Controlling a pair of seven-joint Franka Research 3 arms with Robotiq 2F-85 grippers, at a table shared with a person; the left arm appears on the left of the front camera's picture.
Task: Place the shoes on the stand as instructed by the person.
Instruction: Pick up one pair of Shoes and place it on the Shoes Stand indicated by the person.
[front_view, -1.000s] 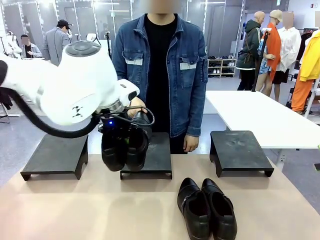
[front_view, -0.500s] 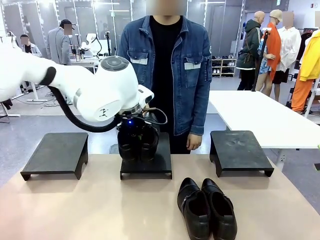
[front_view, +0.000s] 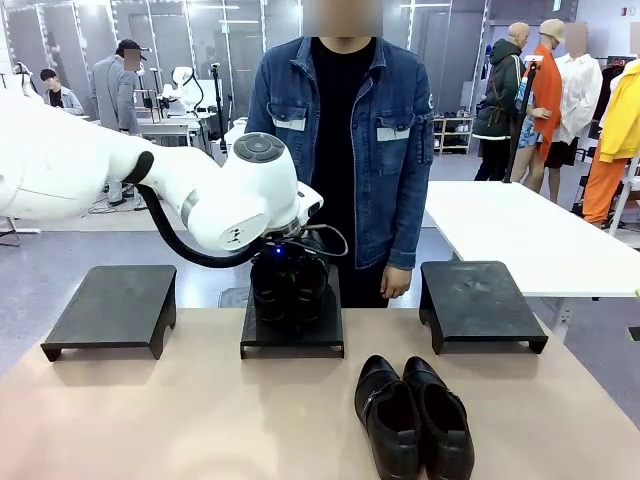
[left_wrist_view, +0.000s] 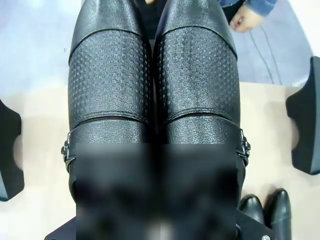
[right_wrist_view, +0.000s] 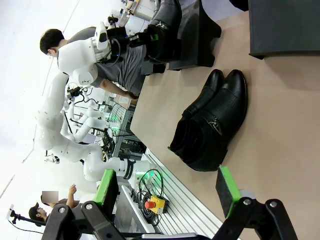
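My left gripper (front_view: 288, 264) is shut on a pair of glossy black shoes (front_view: 288, 292), holding them side by side over the middle stand (front_view: 325, 335); whether they touch it I cannot tell. In the left wrist view the held shoes (left_wrist_view: 112, 85) run up the picture, toes away from me. A second pair of shoes (front_view: 415, 420) lies on the table to the front right, also in the right wrist view (right_wrist_view: 210, 125). My right gripper (right_wrist_view: 167, 192) is open with nothing between its green pads. The person (front_view: 340, 130) in a denim jacket stands right behind the middle stand.
Two more black stands sit at the table's far edge, one at the left (front_view: 115, 305) and one at the right (front_view: 480, 300). The person's hand (front_view: 397, 283) hangs beside the middle stand. A white table (front_view: 520, 230) stands behind on the right.
My left arm has carried the held shoes to the right and away from me, from in front of the middle stand's left side to over its top. The other pair has not moved.
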